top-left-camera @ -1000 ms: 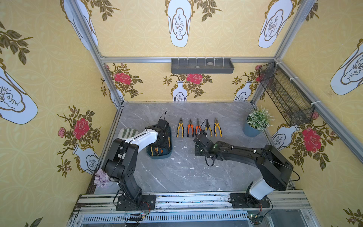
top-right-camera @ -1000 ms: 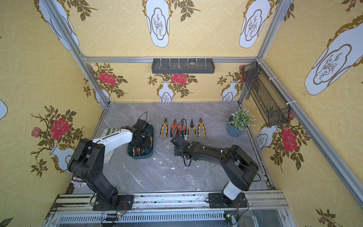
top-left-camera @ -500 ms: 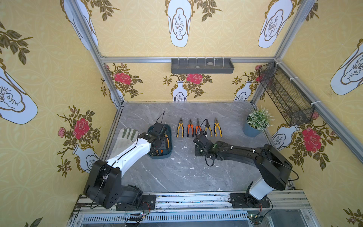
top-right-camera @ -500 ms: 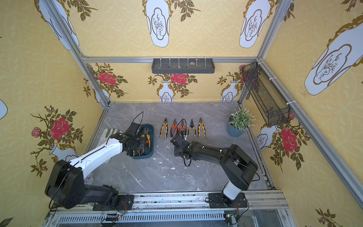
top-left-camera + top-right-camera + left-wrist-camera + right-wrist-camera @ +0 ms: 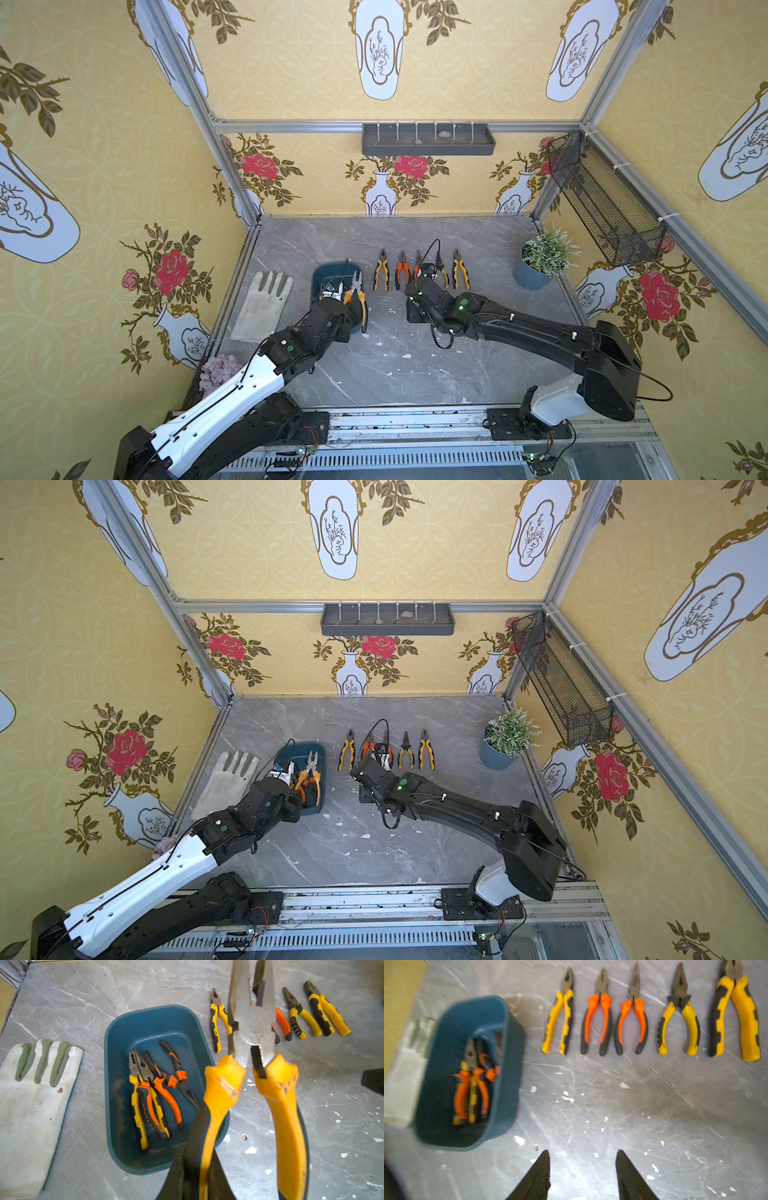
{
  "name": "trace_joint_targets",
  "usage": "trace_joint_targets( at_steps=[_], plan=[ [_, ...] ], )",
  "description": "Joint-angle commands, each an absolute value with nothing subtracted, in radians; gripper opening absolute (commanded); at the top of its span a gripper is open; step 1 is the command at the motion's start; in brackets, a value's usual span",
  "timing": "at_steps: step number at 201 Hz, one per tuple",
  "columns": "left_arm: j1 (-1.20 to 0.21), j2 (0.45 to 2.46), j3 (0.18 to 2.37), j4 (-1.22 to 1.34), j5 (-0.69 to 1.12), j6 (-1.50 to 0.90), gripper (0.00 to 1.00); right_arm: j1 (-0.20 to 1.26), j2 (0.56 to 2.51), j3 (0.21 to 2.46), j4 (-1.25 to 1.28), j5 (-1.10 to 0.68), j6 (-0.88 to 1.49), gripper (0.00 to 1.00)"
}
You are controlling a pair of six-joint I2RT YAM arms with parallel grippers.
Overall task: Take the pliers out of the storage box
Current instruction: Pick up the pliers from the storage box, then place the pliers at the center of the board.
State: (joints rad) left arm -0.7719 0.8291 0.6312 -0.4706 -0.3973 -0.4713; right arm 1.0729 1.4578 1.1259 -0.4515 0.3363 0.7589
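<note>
The teal storage box (image 5: pixel 116 1084) stands on the grey table, seen in both top views (image 5: pixel 326 275). Three pliers (image 5: pixel 149 1093) lie inside it. My left gripper (image 5: pixel 199 1151) is shut on one handle of a large yellow-handled pliers (image 5: pixel 253 1028). It holds them in the air above the box's right edge (image 5: pixel 356 291), steel head pointing away. Several more pliers (image 5: pixel 559 1022) lie in a row on the table right of the box (image 5: pixel 381 272). My right gripper (image 5: pixel 583 1152) hangs open and empty over bare table, short of that row.
A white and green glove (image 5: pixel 264 305) lies left of the box. A potted plant (image 5: pixel 544 262) stands at the back right. A grey tray (image 5: pixel 428 139) hangs on the back wall, a black mesh basket (image 5: pixel 606 203) on the right wall. A purple flower (image 5: pixel 218 370) lies front left.
My left gripper has come up out of the box with the yellow pliers and drawn back toward the box's right edge. My right gripper has gone from shut to open.
</note>
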Motion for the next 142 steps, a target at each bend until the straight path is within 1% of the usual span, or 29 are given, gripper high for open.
trace_joint_targets(
  at_steps=[1, 20, 43, 77, 107, 142],
  plan=[
    [-0.806, 0.813, 0.611, -0.372, -0.452, -0.453, 0.00, 1.083, 1.446, 1.209, -0.511, 0.315, 0.789, 0.57],
    [-0.867, 0.825, 0.610, -0.350, -0.498, -0.437, 0.00, 1.083, 1.481, 1.309, -0.543, 0.252, 0.822, 0.58],
    [-0.969, 0.858, 0.632, -0.344, -0.649, -0.411, 0.00, 1.083, 1.547, 1.441, -0.642, 0.239, 0.934, 0.60],
    [-1.087, 0.903, 0.652, -0.344, -0.831, -0.395, 0.00, 1.105, 1.595, 1.539, -0.661, 0.223, 1.032, 0.65],
    [-1.128, 0.936, 0.653, -0.344, -0.876, -0.401, 0.00, 1.111, 1.608, 1.559, -0.652, 0.249, 1.086, 0.67],
    [-1.137, 0.937, 0.650, -0.345, -0.893, -0.412, 0.00, 1.111, 1.636, 1.577, -0.658, 0.260, 1.089, 0.66]
  ],
)
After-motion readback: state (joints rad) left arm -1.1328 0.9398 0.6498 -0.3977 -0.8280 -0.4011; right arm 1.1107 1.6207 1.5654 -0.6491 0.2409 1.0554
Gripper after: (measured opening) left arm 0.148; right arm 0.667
